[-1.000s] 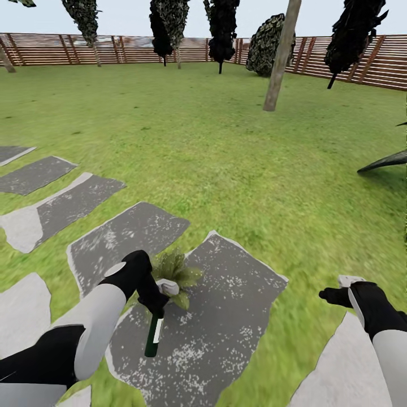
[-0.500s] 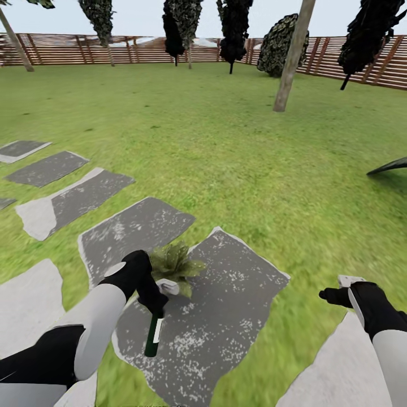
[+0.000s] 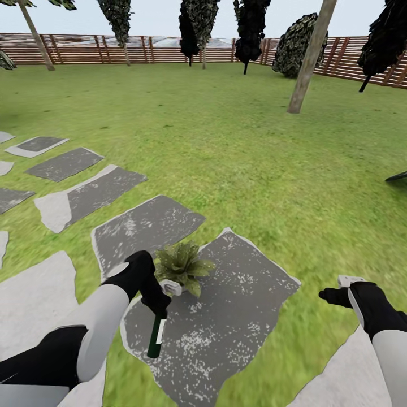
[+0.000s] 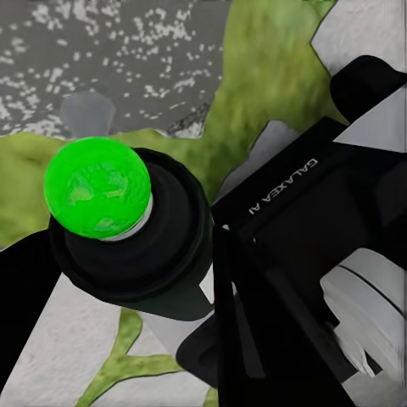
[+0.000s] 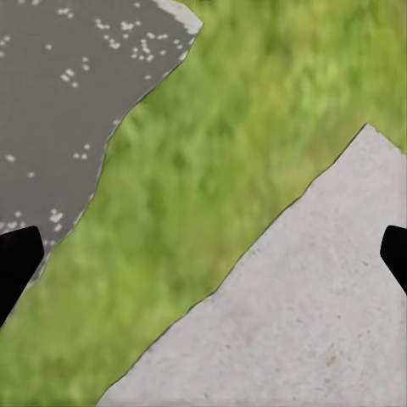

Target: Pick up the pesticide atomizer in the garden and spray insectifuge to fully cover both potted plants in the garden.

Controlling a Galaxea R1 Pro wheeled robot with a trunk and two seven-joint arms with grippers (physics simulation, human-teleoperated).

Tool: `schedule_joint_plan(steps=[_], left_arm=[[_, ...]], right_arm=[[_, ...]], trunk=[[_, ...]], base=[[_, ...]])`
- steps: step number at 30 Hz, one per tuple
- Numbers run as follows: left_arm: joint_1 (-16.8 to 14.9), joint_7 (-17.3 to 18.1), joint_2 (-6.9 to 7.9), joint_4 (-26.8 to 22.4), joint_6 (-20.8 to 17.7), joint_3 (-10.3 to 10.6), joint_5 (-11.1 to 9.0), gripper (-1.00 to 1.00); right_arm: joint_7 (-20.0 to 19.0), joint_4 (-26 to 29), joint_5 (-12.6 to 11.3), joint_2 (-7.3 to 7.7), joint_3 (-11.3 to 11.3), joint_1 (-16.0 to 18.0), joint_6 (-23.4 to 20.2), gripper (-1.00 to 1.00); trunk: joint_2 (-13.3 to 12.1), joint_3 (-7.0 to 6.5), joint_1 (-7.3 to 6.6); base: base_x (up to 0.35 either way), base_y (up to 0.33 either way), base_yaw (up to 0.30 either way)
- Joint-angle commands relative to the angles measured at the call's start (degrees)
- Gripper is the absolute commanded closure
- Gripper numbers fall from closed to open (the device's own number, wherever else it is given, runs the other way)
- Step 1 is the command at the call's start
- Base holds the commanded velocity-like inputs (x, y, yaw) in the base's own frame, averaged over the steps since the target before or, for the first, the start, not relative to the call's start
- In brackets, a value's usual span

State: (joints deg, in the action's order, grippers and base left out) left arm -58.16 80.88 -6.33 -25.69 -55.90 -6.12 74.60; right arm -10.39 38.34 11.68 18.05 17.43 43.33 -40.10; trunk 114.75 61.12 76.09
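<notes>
Rolling left over the last second: whole head view shifted, arms unchanged. Left gripper [image 3: 160,308] fingers pinching pesticide atomizer [image 3: 155,338], hanging over the stepping stone [image 3: 237,299] just beside one potted plant [image 3: 182,264]. Right gripper [image 3: 334,295] fingers spread, empty. Likely lining up to spray.

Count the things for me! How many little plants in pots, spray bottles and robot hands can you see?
Potted plant: 1, sitting on a grey stepping stone
Pesticide atomizer: 1, held in the left end effector, green dot on top
End effectors: 2, the left one and the right end effector, which holds nothing
Total: 4
</notes>
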Motion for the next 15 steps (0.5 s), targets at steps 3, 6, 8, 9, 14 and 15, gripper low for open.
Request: schedule_joint_plan(steps=[3, 6, 8, 9, 14, 15], left_arm=[[0.0, 0.4, -0.19, 0.0, -0.5, -0.5, 0.6, 1.0], [0.0, 0.4, -0.17, 0.0, -0.5, -0.4, 0.6, 1.0], [0.0, 0.4, -0.2, -0.1, -0.5, -0.4, 0.6, 1.0], [0.0, 0.4, -0.21, -0.1, -0.5, -0.4, 0.6, 1.0], [0.0, 0.3, -0.17, -0.1, -0.5, -0.5, 0.6, 1.0], [0.0, 0.3, -0.17, -0.1, -0.5, -0.5, 0.6, 1.0]], right_arm=[[-0.5, 0.0, 0.6, -0.03, 0.2, 0.0, -0.2, -1.0], [-0.3, -0.1, 0.8, -0.03, -0.1, 0.0, -0.2, -1.0], [-0.4, -0.1, 0.8, -0.03, -0.1, 0.0, -0.2, -1.0], [-0.4, -0.1, 0.8, -0.03, -0.1, 0.0, -0.2, -1.0], [-0.6, 0.0, 0.7, -0.03, 0.0, 0.0, -0.2, -1.0], [-0.6, 0.0, 0.7, -0.03, 0.1, 0.0, -0.2, -1.0]], trunk=[[0.0, 0.04, -0.01], [0.0, 0.04, -0.01], [0.0, 0.04, -0.01], [0.0, 0.04, -0.01], [0.0, 0.04, -0.01], [0.0, 0.04, -0.01]], base=[[0.0, 0.0, 0.001], [0.0, 0.0, 0.0], [-0.01, 0.0, 0.0], [-0.069, 0.0, 0.0], [-0.258, 0.0, 0.0], [-0.332, 0.0, 0.0]])
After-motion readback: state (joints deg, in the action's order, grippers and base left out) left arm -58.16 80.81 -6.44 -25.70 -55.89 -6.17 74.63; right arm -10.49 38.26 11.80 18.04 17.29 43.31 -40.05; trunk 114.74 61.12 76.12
